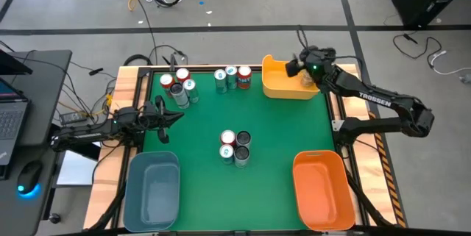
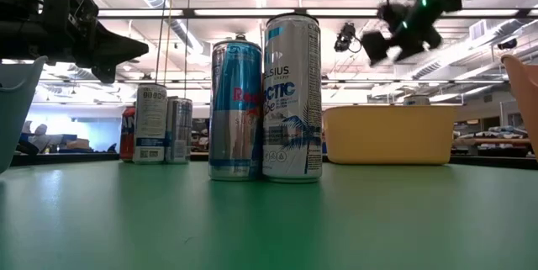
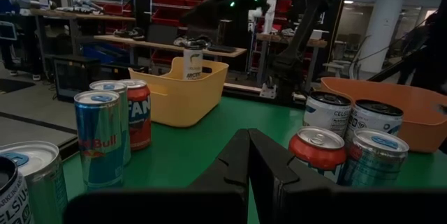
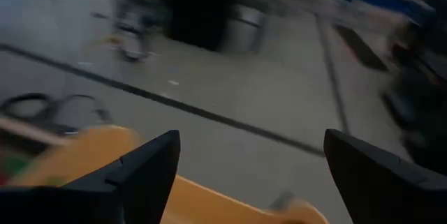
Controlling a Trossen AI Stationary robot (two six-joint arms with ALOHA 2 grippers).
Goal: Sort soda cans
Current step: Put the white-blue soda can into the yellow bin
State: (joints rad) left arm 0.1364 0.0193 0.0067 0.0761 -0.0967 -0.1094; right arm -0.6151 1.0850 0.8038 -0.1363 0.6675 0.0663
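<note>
My right gripper (image 1: 304,70) hangs above the yellow bin (image 1: 283,87), fingers spread and empty; my left gripper (image 1: 176,114) waits clenched at the surface's (image 1: 283,129) left edge.

I saw even overhead light; ceiling strips (image 2: 252,13) glared in the low view; the right wrist view was motion-blurred.
</note>
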